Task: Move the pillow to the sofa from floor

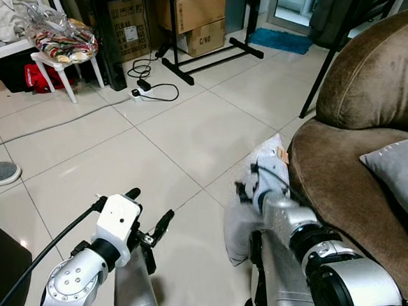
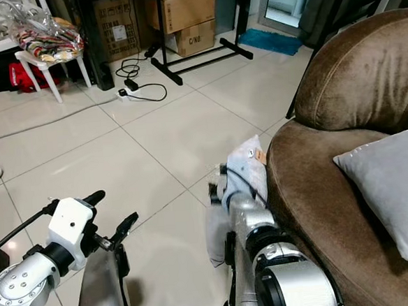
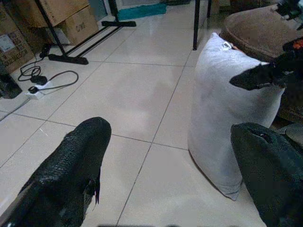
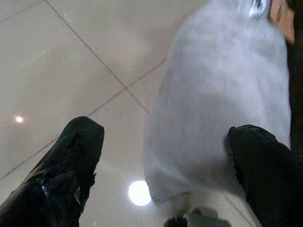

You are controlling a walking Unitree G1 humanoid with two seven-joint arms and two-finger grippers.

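Note:
A light grey pillow (image 1: 262, 180) stands on its edge on the tiled floor, leaning against the front of the brown sofa (image 1: 368, 92). My right gripper (image 1: 252, 189) is low down, close to the pillow. In the right wrist view it is open (image 4: 165, 165), with the pillow (image 4: 222, 94) lying between and beyond its fingers. My left gripper (image 1: 151, 211) hovers open over bare tiles to the left of the pillow. From the left wrist the pillow (image 3: 222, 109) stands ahead, apart from the left fingers (image 3: 71, 165).
A second grey pillow (image 1: 405, 174) lies on the sofa seat. A black table leg (image 1: 324, 67) slants down behind the sofa. Further back are a power strip with cable (image 1: 143, 91), cardboard boxes (image 1: 194, 6), a black stand (image 1: 204, 58) and a white chair (image 1: 65, 65).

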